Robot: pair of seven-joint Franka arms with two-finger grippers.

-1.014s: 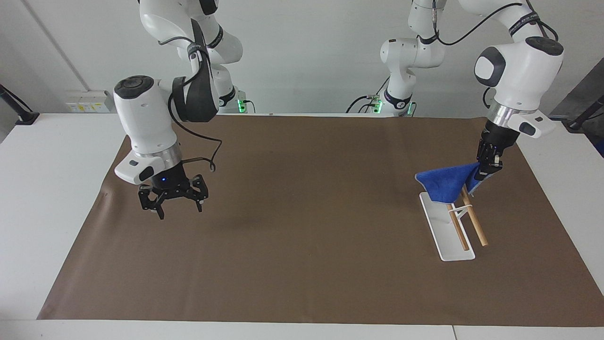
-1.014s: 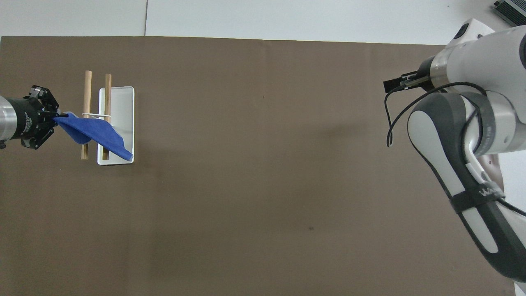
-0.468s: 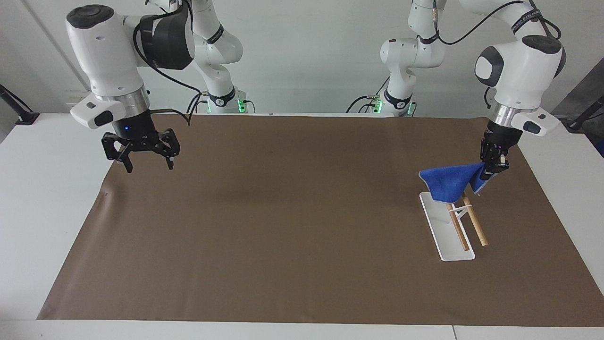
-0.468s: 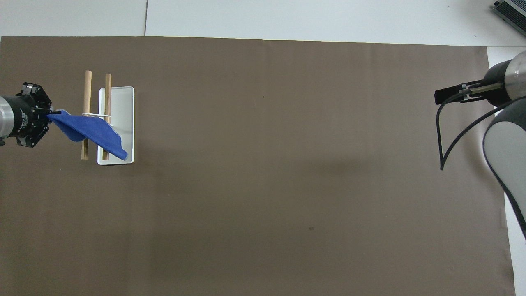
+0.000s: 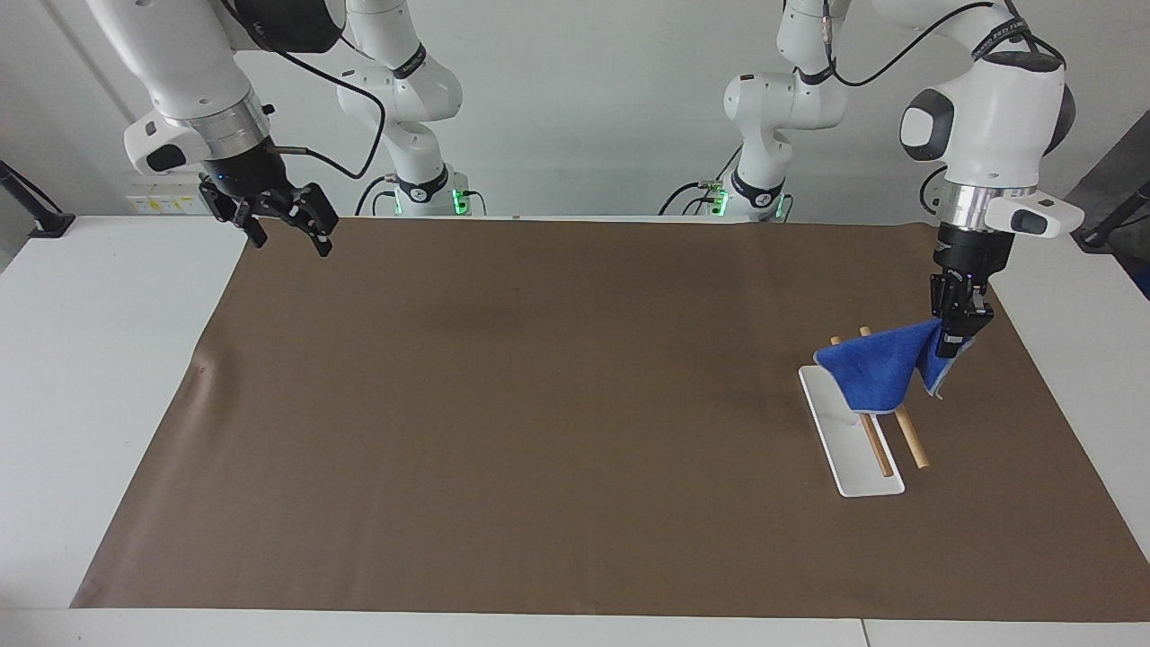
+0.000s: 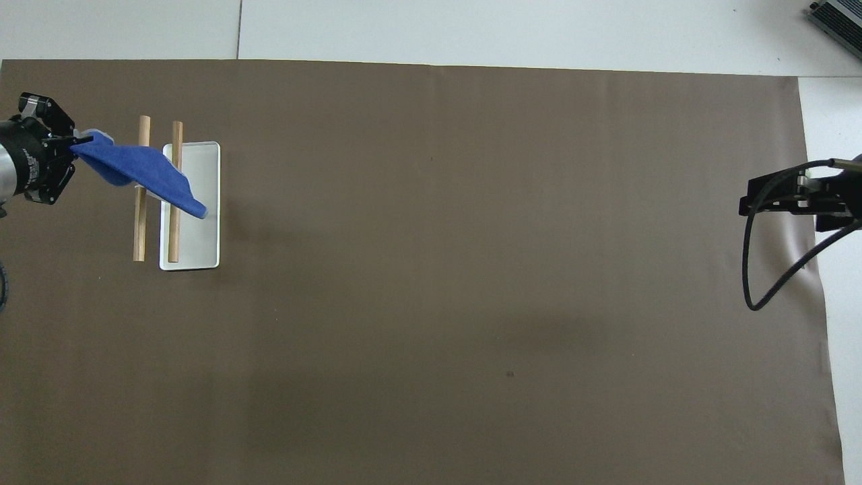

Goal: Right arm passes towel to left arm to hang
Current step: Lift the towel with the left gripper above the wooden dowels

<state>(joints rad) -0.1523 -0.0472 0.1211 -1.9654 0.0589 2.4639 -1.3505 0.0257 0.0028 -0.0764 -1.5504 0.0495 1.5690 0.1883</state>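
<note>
The blue towel (image 5: 876, 373) lies across the two wooden rods (image 5: 909, 438) of a small rack with a white base (image 5: 853, 454), at the left arm's end of the table. My left gripper (image 5: 950, 344) is shut on one corner of the towel and holds that corner up beside the rods. In the overhead view the towel (image 6: 145, 172) spans both rods (image 6: 140, 229), with the left gripper (image 6: 82, 140) at its end. My right gripper (image 5: 292, 235) is open and empty, raised over the mat's corner at the right arm's end; it also shows in the overhead view (image 6: 747, 201).
A brown mat (image 5: 557, 404) covers most of the white table (image 5: 108, 377). A black cable (image 6: 761, 269) loops from the right wrist. The arms' bases (image 5: 422, 193) stand at the robots' edge of the table.
The right arm has risen and drawn back to the mat's corner near the robots. The left gripper has carried the towel's corner along the rods, farther from the robots, and the towel slid with it.
</note>
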